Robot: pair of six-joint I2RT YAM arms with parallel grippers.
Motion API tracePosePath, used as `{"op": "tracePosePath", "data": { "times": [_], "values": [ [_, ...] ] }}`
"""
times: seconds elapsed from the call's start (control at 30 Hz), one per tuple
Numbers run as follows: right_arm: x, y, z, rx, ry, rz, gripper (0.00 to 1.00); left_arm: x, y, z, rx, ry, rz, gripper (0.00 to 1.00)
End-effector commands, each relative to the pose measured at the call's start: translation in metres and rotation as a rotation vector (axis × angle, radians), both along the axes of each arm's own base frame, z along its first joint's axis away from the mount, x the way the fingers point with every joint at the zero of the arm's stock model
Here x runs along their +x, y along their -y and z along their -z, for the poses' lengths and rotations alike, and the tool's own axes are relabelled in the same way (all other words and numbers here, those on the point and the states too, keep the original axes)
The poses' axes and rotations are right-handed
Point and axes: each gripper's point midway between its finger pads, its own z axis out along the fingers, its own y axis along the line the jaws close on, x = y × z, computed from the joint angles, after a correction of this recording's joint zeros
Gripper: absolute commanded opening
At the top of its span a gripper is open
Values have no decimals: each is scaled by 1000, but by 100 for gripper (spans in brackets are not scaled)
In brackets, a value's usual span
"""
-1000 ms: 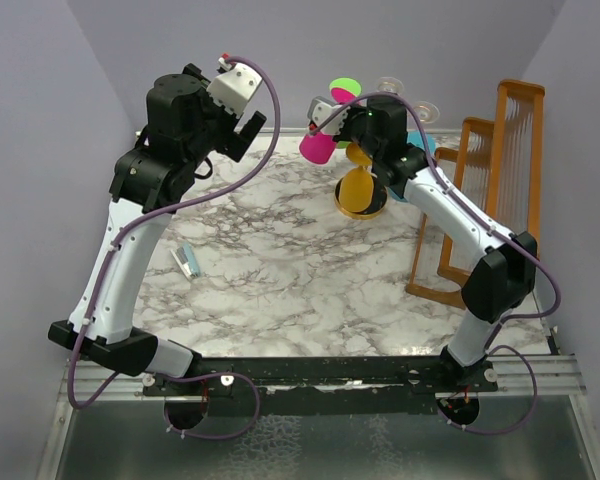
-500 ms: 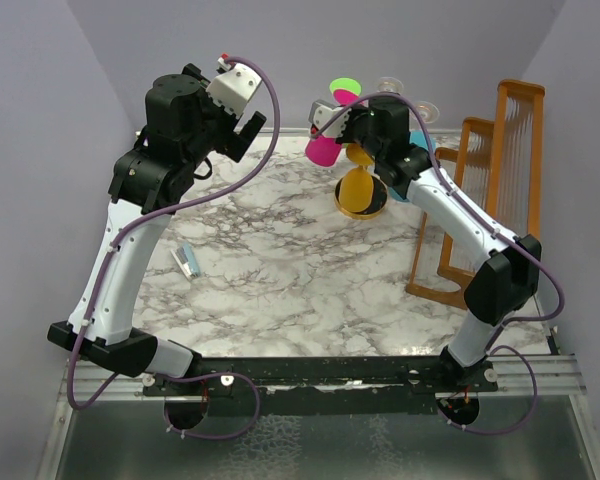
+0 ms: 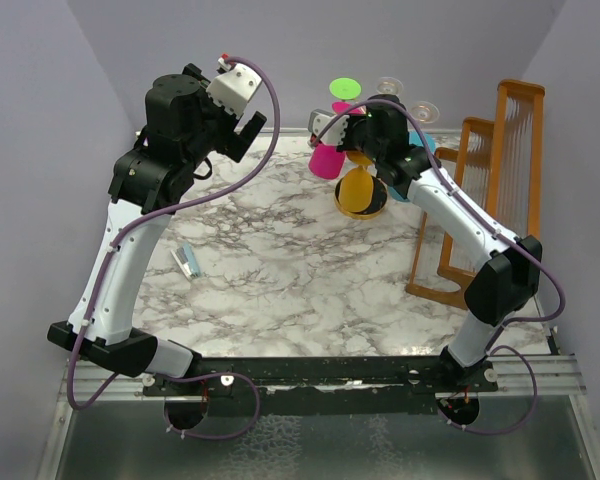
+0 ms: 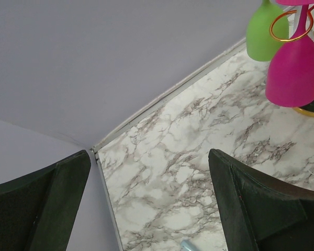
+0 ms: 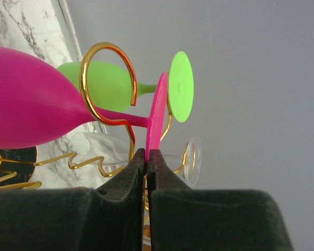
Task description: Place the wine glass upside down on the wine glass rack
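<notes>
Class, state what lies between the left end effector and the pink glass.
Just bare marble table, shown in the left wrist view: the open left end effector hangs apart from the pink glass.

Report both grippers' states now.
Left gripper: open, holding nothing.
Right gripper: shut on the pink wine glass, pinching its foot.
</notes>
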Motion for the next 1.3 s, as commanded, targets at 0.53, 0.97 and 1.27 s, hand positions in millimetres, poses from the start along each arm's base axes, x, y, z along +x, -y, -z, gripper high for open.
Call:
{"op": "tracePosePath", "data": {
  "times": [0.53,0.97,1.27],
  "values": [
    [-20,-18,-35,75,-21,-116,1,-3,2,-8,-10,18,20,99],
    [-20,-32,-26,90,-54,-155,2,-2,2,-6,-6,12,20,99],
    [-23,-34,-20,71,-67,-160,4,-2,3,-5,-6,9,25,99]
  ]
}}
